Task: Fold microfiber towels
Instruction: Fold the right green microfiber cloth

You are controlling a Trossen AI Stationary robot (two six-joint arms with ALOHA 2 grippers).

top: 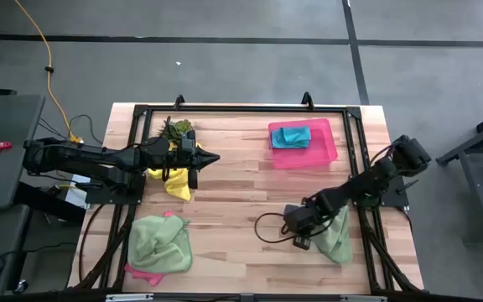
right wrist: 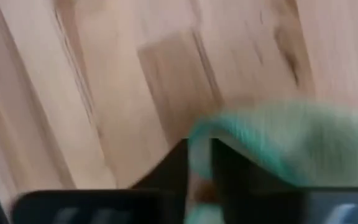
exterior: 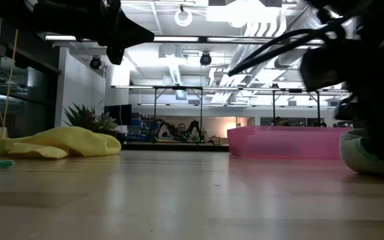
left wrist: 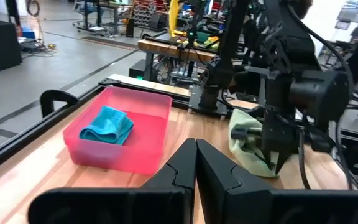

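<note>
A rigid pink rectangular tray (top: 325, 153) holds a folded teal cloth (top: 292, 136). Nearby, the right gripper (top: 303, 242) pinches a light green cloth (top: 337, 237); the left gripper (top: 210, 157) is pressed together.

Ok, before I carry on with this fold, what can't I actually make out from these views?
- Pink towel: high view, mostly buried under a light green towel; only an edge shows.
- Right end effector: right wrist view is motion-blurred; it pinches the other green towel, but how many layers is unclear.
- That towel's fold state: low view, cut off by the edge and dark arm.
</note>
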